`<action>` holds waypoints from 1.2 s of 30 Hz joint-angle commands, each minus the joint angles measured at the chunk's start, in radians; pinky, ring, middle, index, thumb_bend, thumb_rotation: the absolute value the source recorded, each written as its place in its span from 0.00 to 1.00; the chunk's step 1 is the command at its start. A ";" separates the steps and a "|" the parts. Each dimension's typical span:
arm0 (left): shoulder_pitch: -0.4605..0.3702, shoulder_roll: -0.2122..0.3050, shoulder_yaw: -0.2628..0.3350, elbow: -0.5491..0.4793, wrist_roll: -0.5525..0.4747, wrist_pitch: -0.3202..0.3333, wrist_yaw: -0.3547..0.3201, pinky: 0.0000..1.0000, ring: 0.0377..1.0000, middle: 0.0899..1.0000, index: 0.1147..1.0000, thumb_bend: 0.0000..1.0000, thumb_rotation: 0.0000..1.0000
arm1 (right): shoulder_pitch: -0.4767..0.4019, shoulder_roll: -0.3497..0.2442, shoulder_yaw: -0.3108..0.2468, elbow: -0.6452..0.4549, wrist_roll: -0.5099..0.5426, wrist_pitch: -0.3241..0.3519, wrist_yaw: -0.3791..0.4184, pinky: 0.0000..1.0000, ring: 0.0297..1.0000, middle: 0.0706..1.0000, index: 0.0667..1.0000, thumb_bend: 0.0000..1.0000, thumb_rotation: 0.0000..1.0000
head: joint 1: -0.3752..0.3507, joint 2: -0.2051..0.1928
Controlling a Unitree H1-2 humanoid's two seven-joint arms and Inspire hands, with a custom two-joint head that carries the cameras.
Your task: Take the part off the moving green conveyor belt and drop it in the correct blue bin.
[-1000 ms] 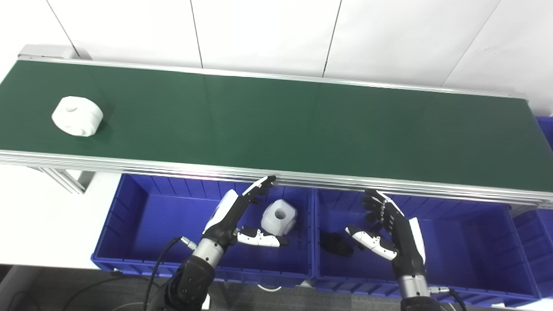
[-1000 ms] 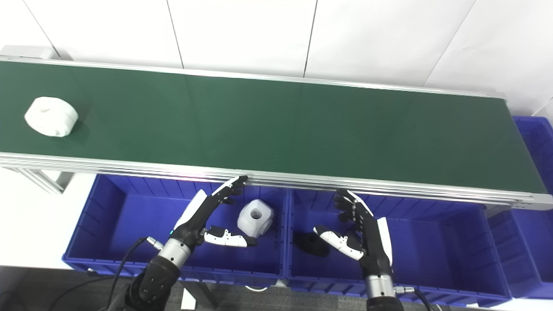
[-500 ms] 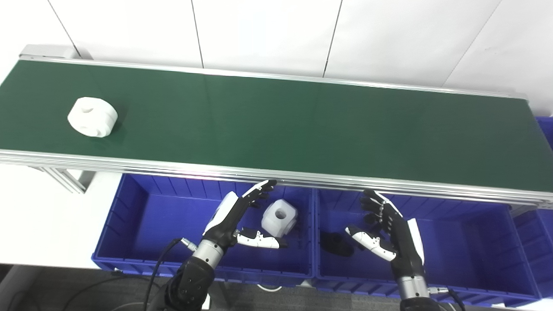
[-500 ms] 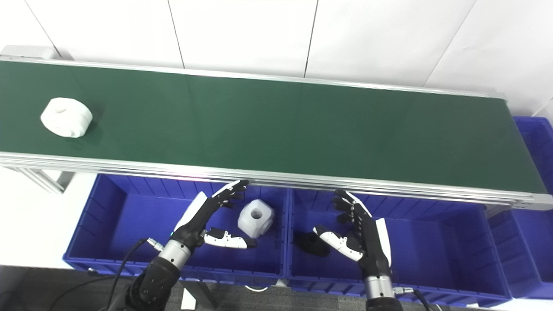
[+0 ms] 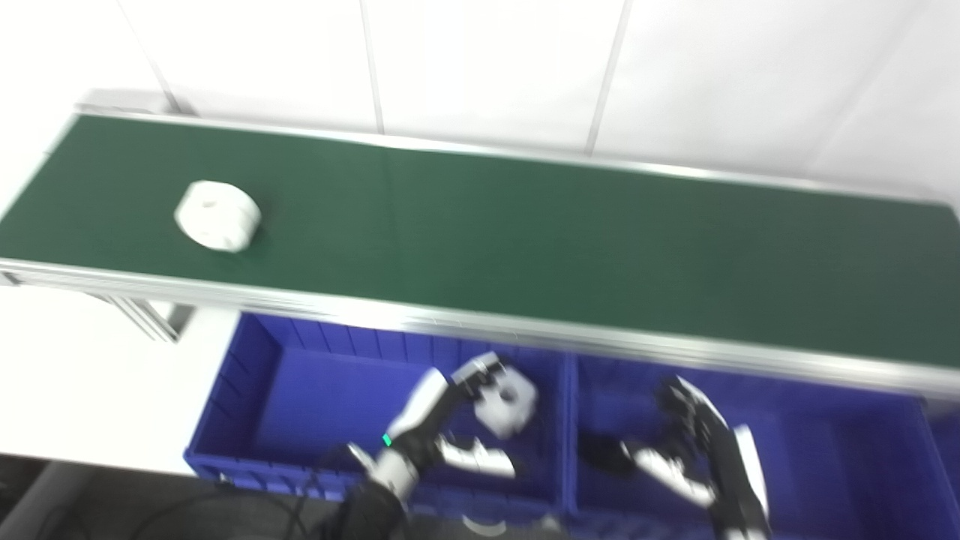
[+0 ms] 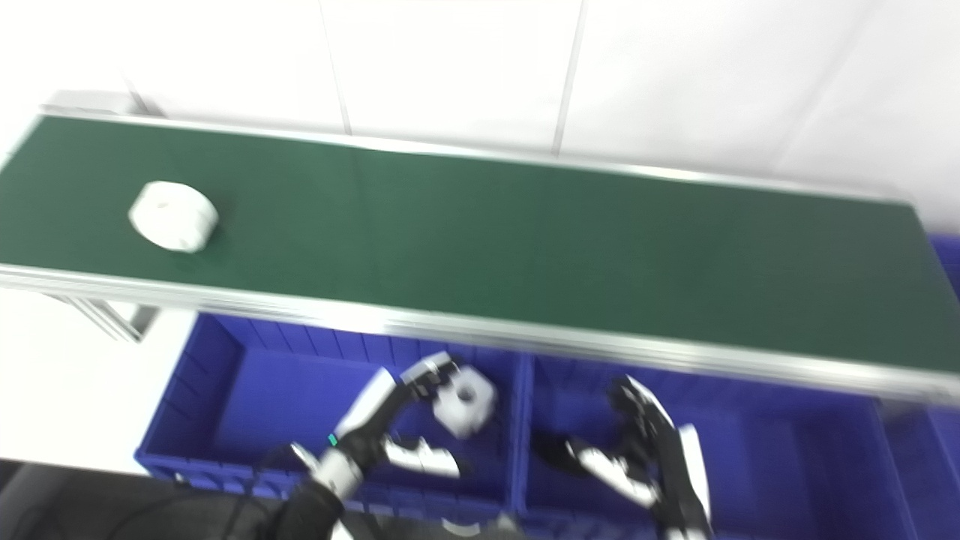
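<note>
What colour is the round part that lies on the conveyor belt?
White. The round part shows best in the left eye view, on the green belt.

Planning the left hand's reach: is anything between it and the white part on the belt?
Only the belt's near aluminium rail. The left hand sits low over the left blue bin, open, beside a white block; the white part lies up on the green belt, nothing else visible between.

Both views are motion-blurred. The right hand is smeared and cut off at the bottom edge. The dark part beside it is shapeless. The conveyor belt runs off the right edge.
</note>
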 commanded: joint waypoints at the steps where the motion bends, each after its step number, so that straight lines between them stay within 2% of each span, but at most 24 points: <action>1: -0.038 -0.020 -0.004 0.014 0.008 -0.054 0.040 0.74 0.81 0.87 0.88 0.75 0.29 | -0.008 -0.020 0.001 -0.002 0.014 -0.060 -0.021 0.72 0.77 0.77 0.81 0.72 0.29 | 0.041 -0.031; 5: -0.047 -0.034 -0.009 0.061 0.019 -0.070 0.069 0.74 0.81 0.86 0.88 0.76 0.31 | -0.013 -0.021 -0.002 0.028 0.069 -0.061 0.002 0.74 0.78 0.79 0.82 0.73 0.28 | 0.080 -0.067; 8: -0.058 -0.038 -0.009 0.102 0.012 -0.104 0.084 0.75 0.82 0.87 0.88 0.75 0.29 | -0.015 -0.020 -0.003 0.042 0.107 -0.060 0.025 0.81 0.83 0.83 0.85 0.68 0.18 | 0.087 -0.086; 9: -0.060 -0.039 -0.006 0.118 0.004 -0.127 0.096 0.75 0.82 0.87 0.88 0.75 0.29 | -0.016 -0.018 -0.001 0.045 0.109 -0.061 0.027 0.81 0.83 0.83 0.85 0.68 0.18 | 0.085 -0.099; 11: -0.060 -0.039 -0.005 0.131 -0.019 -0.154 0.119 0.74 0.81 0.86 0.87 0.76 0.28 | -0.017 -0.014 0.000 0.047 0.103 -0.060 0.027 0.84 0.85 0.85 0.87 0.65 0.13 | 0.075 -0.106; 14: -0.053 -0.033 -0.015 0.121 -0.057 -0.160 0.149 0.74 0.80 0.84 0.86 0.76 0.29 | -0.014 -0.008 0.000 0.043 0.091 -0.060 0.023 0.85 0.86 0.85 0.88 0.64 0.12 | 0.065 -0.109; 18: 0.005 0.002 -0.031 -0.037 -0.149 -0.160 0.154 0.74 0.81 0.84 0.86 0.75 0.27 | -0.006 -0.001 -0.002 0.027 0.058 -0.059 0.008 0.83 0.84 0.84 0.87 0.64 0.11 | 0.049 -0.101; 21: 0.036 0.036 -0.023 -0.187 -0.193 -0.160 0.142 0.79 0.84 0.87 0.87 0.74 0.29 | -0.004 0.003 -0.003 0.021 0.056 -0.059 0.010 0.79 0.81 0.81 0.84 0.67 0.18 | 0.046 -0.096; 23: 0.042 0.061 0.006 -0.298 -0.215 -0.159 0.124 0.81 0.86 0.88 0.87 0.74 0.30 | -0.007 0.005 -0.002 0.025 0.056 -0.059 0.011 0.77 0.80 0.80 0.83 0.69 0.21 | 0.044 -0.096; 27: -0.003 0.110 0.090 -0.432 -0.206 -0.158 0.117 0.79 0.84 0.87 0.86 0.73 0.31 | -0.012 0.007 0.002 0.031 0.031 -0.061 -0.008 0.75 0.79 0.78 0.82 0.72 0.29 | 0.031 -0.093; 31: -0.072 0.164 0.174 -0.484 -0.189 -0.137 0.087 0.78 0.83 0.86 0.86 0.71 0.27 | -0.015 0.008 0.013 0.032 0.002 -0.061 -0.037 0.73 0.78 0.77 0.81 0.76 0.37 | 0.006 -0.084; 34: -0.161 0.249 0.236 -0.495 -0.207 -0.098 0.029 0.77 0.84 0.88 0.87 0.70 0.25 | -0.018 0.001 0.033 0.028 -0.005 -0.061 -0.060 0.70 0.76 0.77 0.81 0.77 0.40 | -0.048 -0.051; 36: -0.204 0.288 0.270 -0.493 -0.220 -0.055 -0.008 0.80 0.86 0.88 0.88 0.72 0.27 | -0.019 -0.004 0.049 0.021 -0.011 -0.061 -0.084 0.69 0.76 0.76 0.80 0.77 0.40 | -0.077 -0.035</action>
